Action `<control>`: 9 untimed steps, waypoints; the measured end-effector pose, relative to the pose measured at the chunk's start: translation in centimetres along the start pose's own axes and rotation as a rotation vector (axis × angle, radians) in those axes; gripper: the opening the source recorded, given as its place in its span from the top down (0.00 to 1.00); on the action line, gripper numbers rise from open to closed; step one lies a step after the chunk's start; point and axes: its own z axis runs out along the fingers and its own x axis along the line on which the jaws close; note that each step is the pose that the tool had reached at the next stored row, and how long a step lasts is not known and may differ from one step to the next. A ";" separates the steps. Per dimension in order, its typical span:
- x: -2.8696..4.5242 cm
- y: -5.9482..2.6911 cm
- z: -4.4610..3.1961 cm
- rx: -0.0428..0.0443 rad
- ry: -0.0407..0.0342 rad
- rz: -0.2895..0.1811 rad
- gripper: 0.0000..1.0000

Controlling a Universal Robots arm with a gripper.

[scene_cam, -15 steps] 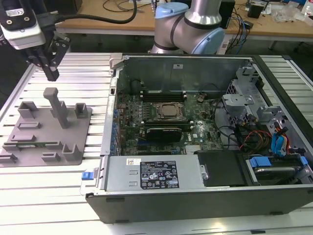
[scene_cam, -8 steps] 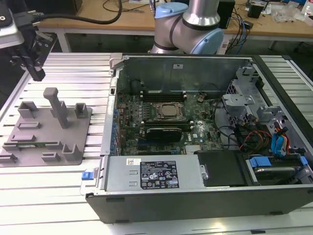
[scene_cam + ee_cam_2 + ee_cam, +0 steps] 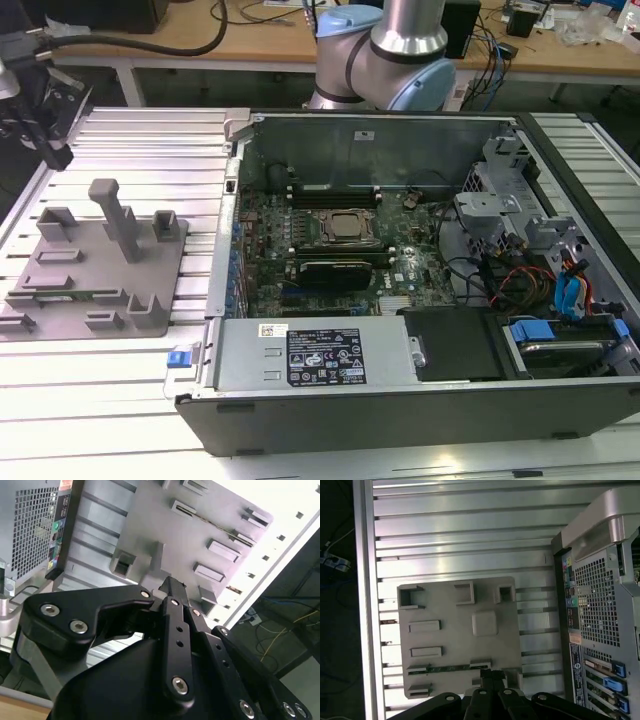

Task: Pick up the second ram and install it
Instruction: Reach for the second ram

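First wrist view puts the claw [image 3: 492, 675] above the gray holder plate [image 3: 450, 645] and clear of it, so you are at the approach stage of the pick. Its fingers look pressed together with nothing between them. The second ram [image 3: 447, 668] sits in a slot near one side of the plate, beside the open computer [image 3: 400, 420] on the ribbed table [image 3: 130, 130]. From here it reads as a thin green strip dotted with small parts. Taking it calls for parted fingers, squared across the thin board, and a straight descent.
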 end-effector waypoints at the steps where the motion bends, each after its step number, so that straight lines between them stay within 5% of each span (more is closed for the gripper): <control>1: 0.15 -0.02 0.10 -0.0001 -0.0001 0.000 0.92; 9: 1.73 -0.36 1.53 0.0000 0.0001 0.000 0.92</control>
